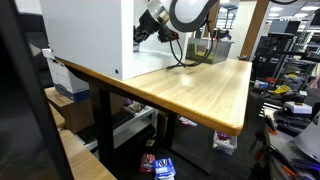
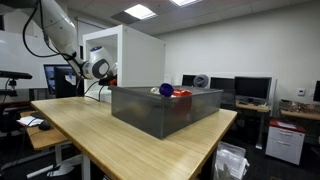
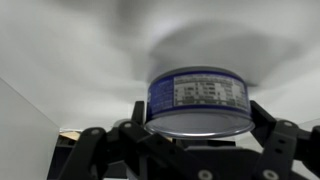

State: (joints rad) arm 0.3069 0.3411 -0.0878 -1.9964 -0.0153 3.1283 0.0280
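A short round tin can (image 3: 198, 100) with a blue and white label fills the middle of the wrist view, its metal rim facing the camera. My gripper (image 3: 198, 118) is open at the can, with one black finger (image 3: 140, 112) to each side. In both exterior views the gripper (image 1: 146, 28) (image 2: 107, 72) reaches into the white box (image 1: 90, 35). The can itself is too small to make out there.
A dark grey open bin (image 2: 165, 110) stands on the table (image 2: 90, 135), holding a blue ball (image 2: 166, 90) and a red thing (image 2: 182, 93). The tall white box (image 2: 130, 50) stands behind it. Monitors, desks and clutter surround the table.
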